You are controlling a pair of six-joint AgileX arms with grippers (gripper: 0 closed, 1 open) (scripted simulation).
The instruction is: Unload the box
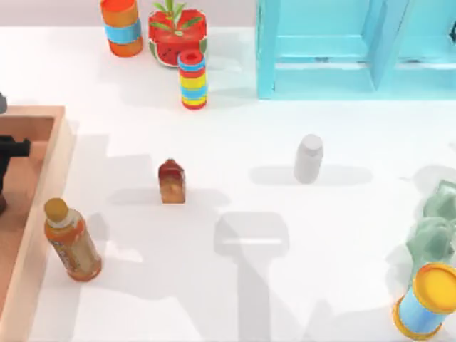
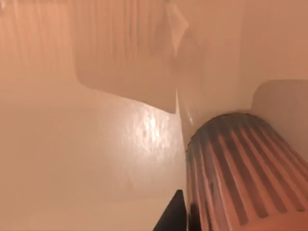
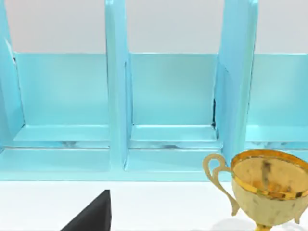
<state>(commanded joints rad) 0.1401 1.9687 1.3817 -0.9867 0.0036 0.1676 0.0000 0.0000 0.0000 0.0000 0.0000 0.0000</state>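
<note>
Top view: the box (image 1: 43,185) is cut off at the surface's nine o'clock edge.
The left tool (image 1: 8,153) reaches inside it, mostly out of frame; its spread can't be told.

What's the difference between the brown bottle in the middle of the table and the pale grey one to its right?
The small brown bottle is dark, with a reddish-brown cap and an amber body; the pale grey bottle is one washed-out grey all over. The brown one looks shorter and squatter, the grey one taller and slimmer. The brown one stands nearer the wooden box, the grey one nearer the turquoise shelf. Both stand upright on the white table, out in the open, with no gripper touching them.
</note>
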